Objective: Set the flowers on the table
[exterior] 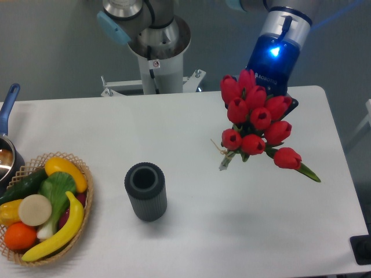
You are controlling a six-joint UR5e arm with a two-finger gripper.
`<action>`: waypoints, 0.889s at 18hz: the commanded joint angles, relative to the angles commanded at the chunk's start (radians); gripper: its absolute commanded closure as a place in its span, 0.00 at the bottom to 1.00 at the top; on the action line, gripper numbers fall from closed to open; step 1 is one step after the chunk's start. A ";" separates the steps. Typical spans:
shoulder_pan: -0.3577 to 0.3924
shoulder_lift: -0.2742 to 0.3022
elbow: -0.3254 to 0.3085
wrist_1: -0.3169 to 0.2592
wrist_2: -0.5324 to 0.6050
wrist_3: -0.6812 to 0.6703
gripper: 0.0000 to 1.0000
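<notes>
The two-finger gripper (268, 95) was hidden behind the bunch of red tulips with green stems tied in tan string (257, 121), so its opening could not be told, but it held them. The flowers hung above the right half of the large white matte tabletop (197, 116), toward its far edge, blooms facing the camera. A dark grey ribbed cylindrical vase (145, 191) stood near the middle. A woven wicker basket of fruit and vegetables (46, 208) sat at the near left corner, beside a blue-handled pot (7, 145) cut off by the left edge. Bare tabletop lay between vase and flowers.
</notes>
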 joint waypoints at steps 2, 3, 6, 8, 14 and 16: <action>-0.049 -0.014 -0.003 -0.002 0.143 0.040 0.62; -0.080 -0.034 0.003 -0.002 0.213 0.063 0.62; -0.091 -0.038 -0.015 -0.008 0.324 0.110 0.62; -0.114 -0.040 -0.055 -0.014 0.457 0.185 0.62; -0.173 -0.075 -0.112 -0.012 0.689 0.295 0.62; -0.190 -0.095 -0.133 -0.011 0.758 0.313 0.62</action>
